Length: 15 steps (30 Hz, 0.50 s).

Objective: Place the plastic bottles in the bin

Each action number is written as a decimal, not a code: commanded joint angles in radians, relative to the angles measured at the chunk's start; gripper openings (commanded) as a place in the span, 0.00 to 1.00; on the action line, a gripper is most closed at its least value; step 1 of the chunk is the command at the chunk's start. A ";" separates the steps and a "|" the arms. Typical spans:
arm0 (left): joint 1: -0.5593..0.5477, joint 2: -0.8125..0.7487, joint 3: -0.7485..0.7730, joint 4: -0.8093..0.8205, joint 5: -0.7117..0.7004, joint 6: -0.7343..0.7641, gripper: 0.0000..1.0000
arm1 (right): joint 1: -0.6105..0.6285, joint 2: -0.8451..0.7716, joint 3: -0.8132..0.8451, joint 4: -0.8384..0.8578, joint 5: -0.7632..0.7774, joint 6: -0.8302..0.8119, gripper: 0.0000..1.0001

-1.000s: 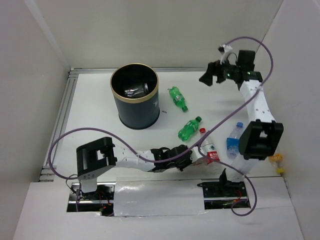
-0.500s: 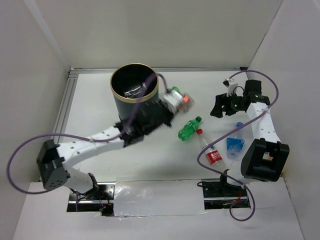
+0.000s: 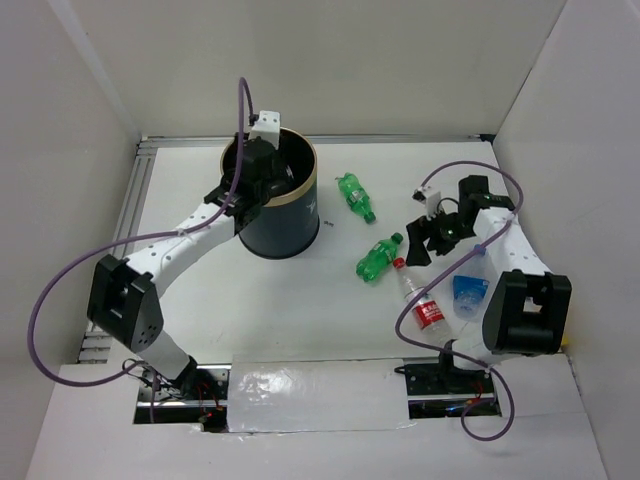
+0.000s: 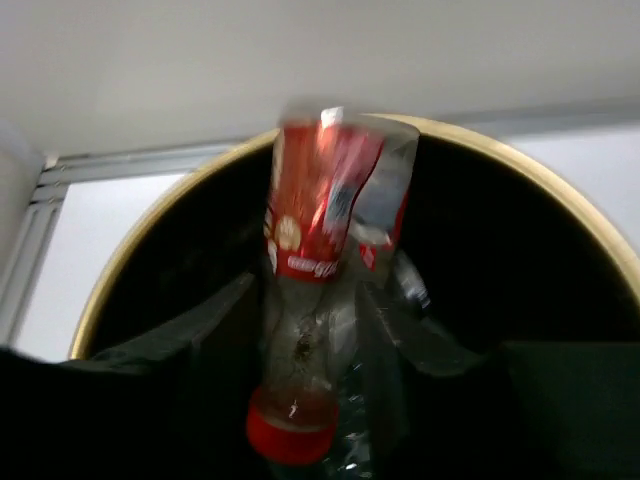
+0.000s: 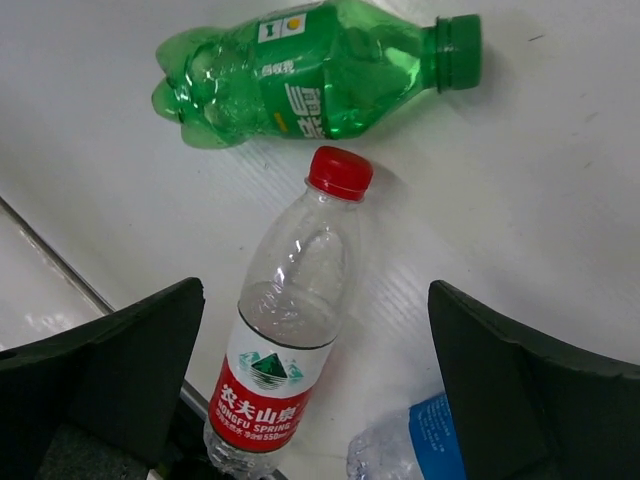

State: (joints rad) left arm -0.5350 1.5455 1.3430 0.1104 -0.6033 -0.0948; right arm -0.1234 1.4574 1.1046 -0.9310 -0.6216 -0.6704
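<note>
The bin (image 3: 272,235), dark navy with a gold rim, stands at the back left. My left gripper (image 3: 262,168) hangs over its mouth. In the left wrist view a red-labelled bottle (image 4: 330,200) hangs cap-down, blurred, between the spread fingers of the left gripper (image 4: 308,292), above the bin (image 4: 500,240). Two green bottles (image 3: 354,195) (image 3: 378,258) lie on the table. My right gripper (image 3: 422,238) is open just above a clear bottle (image 5: 290,340) with a red-white label and red cap. A green bottle (image 5: 310,75) lies beyond it and a blue-labelled bottle (image 5: 410,455) beside it.
White walls close the table in at the back and on both sides. An aluminium rail (image 3: 128,225) runs along the left edge. Another clear bottle (image 4: 410,290) lies inside the bin. The blue-labelled bottle (image 3: 468,290) lies near the right arm's base link.
The left arm swung from the table's front to above the bin, carrying the red-labelled bottle, and its jaws have spread. The right arm came down from the back to the clear bottle.
</note>
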 commanded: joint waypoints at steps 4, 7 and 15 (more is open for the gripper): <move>-0.008 -0.015 0.041 -0.012 -0.053 0.013 0.94 | 0.100 0.007 -0.065 0.040 0.172 0.053 1.00; -0.069 -0.053 0.050 0.029 -0.053 0.078 0.99 | 0.111 0.060 -0.065 0.029 0.190 0.045 1.00; -0.325 -0.231 -0.091 0.054 0.031 0.116 0.99 | 0.177 0.199 -0.054 0.021 0.316 0.055 0.88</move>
State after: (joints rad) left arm -0.8021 1.3853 1.3067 0.1062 -0.5968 0.0040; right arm 0.0418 1.6287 1.0451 -0.9195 -0.3752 -0.6254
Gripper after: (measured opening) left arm 0.992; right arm 0.901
